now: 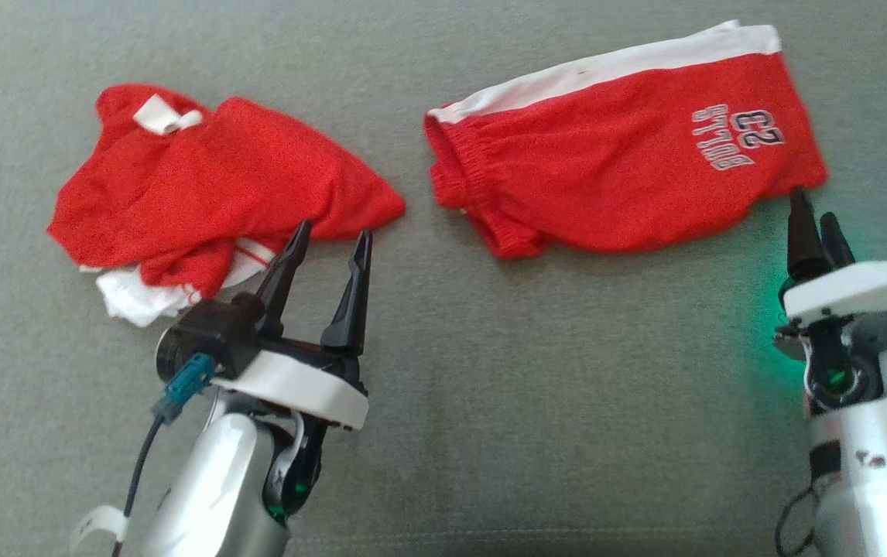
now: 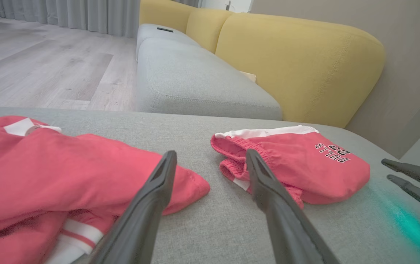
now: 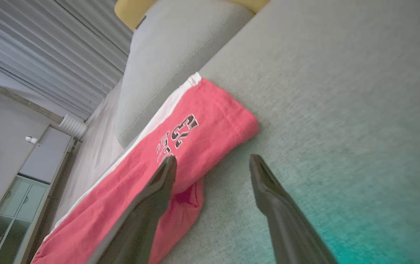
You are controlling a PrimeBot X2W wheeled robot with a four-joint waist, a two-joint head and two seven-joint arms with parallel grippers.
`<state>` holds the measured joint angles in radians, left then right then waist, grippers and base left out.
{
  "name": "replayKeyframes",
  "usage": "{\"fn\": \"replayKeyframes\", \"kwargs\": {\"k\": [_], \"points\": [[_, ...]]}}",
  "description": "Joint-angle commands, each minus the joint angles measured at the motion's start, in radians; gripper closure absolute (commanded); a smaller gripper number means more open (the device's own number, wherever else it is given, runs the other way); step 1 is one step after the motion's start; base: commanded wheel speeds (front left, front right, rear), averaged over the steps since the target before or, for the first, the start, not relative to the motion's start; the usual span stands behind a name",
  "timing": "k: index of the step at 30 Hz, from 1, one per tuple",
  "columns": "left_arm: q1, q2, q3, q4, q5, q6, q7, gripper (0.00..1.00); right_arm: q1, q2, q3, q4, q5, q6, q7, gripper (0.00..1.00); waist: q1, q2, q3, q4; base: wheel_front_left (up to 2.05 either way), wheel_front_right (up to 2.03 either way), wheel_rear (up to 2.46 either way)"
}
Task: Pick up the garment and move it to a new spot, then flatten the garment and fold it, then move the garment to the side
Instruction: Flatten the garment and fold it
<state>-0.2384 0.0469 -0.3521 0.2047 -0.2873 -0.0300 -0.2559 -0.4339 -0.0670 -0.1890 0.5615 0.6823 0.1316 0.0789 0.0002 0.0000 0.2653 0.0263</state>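
The crumpled red garment [image 1: 219, 178] is lying on the grey cushion [image 1: 490, 371] at about ten o'clock from the left tool [image 1: 335, 230], its near edge sitting just beside one fingertip. That tool is standing wide open, gripping nothing. The garment is bunching in a heap, with white trim peeking out at its seven o'clock side. The folded red shorts [image 1: 614, 170], showing a white band and "BULLS 23" lettering, are resting at eleven o'clock from the right tool [image 1: 813, 205], which is also gaping empty beside the hem.
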Motion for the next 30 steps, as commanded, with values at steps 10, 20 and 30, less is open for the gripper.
{"fn": "replayKeyframes", "kwargs": {"k": [10,20,30], "points": [[-0.084,0.003,-0.018,-0.042,-0.027,0.020,-0.006,0.00,-0.193,0.008,-0.098,0.135,0.009,-0.001,0.135,0.00,-0.0002,0.0000,0.083,0.101,0.00,0.00,0.00],[-0.125,0.003,-0.065,-0.057,-0.057,0.039,-0.006,0.00,-0.335,-0.049,-0.159,0.264,-0.091,-0.001,0.191,0.00,-0.0002,0.0000,0.135,0.168,0.00,0.00,0.00],[-0.141,0.003,-0.080,-0.093,-0.081,0.058,-0.006,0.00,-0.426,-0.090,-0.169,0.378,-0.210,-0.001,0.187,1.00,-0.0002,0.0000,0.149,0.193,0.00,0.00,0.00]]}}
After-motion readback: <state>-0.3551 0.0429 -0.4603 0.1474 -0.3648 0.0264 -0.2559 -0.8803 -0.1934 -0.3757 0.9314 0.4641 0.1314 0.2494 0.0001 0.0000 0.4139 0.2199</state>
